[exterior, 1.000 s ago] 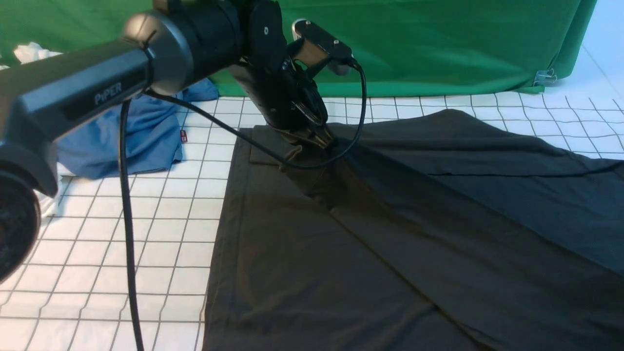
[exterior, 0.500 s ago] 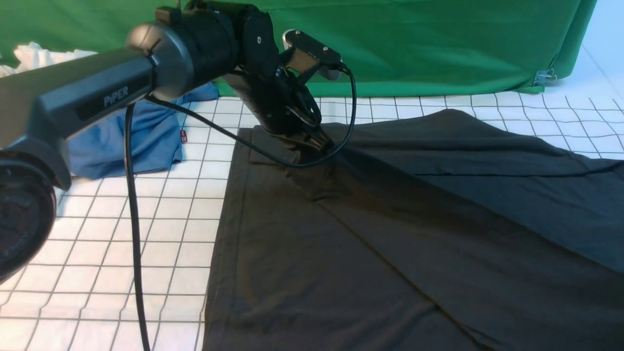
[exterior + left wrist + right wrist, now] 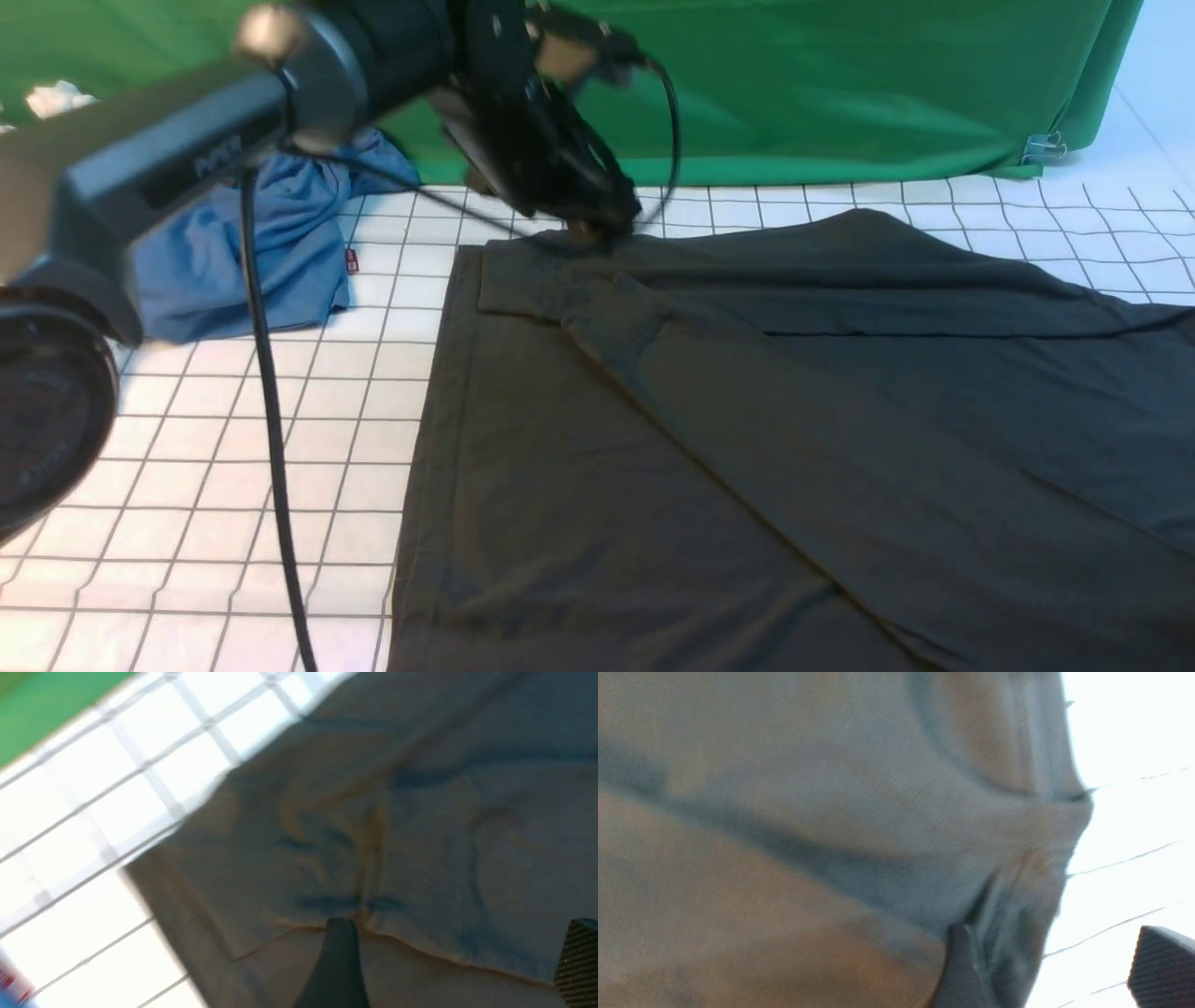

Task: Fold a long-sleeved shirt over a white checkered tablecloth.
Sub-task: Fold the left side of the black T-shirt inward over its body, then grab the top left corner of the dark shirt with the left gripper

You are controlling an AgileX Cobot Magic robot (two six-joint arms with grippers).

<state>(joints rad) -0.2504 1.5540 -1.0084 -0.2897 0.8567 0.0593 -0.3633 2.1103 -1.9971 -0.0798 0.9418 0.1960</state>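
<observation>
The charcoal-black long-sleeved shirt (image 3: 747,420) lies spread on the white checkered tablecloth (image 3: 280,420), with one sleeve folded diagonally across its body. My left gripper (image 3: 597,224) hovers, blurred, just above the shirt's far edge. In the left wrist view this gripper (image 3: 460,956) is open, its fingers wide apart over the shirt (image 3: 397,835) and a seam, holding nothing. My right gripper (image 3: 1059,966) is also open: one finger rests by the bunched edge of the shirt (image 3: 784,835), the other stands over the bare tablecloth (image 3: 1134,812). The front view does not show the right arm.
A crumpled blue shirt (image 3: 271,252) with a small red tag lies at the far left, and a white garment (image 3: 56,96) lies behind it. Green cloth (image 3: 840,84) hangs along the back. The left arm's black cable (image 3: 271,448) dangles over the tablecloth on the left.
The left gripper let go of the pinched sleeve end, opened, and rose toward the far edge. The sleeve end now lies flat on the shirt.
</observation>
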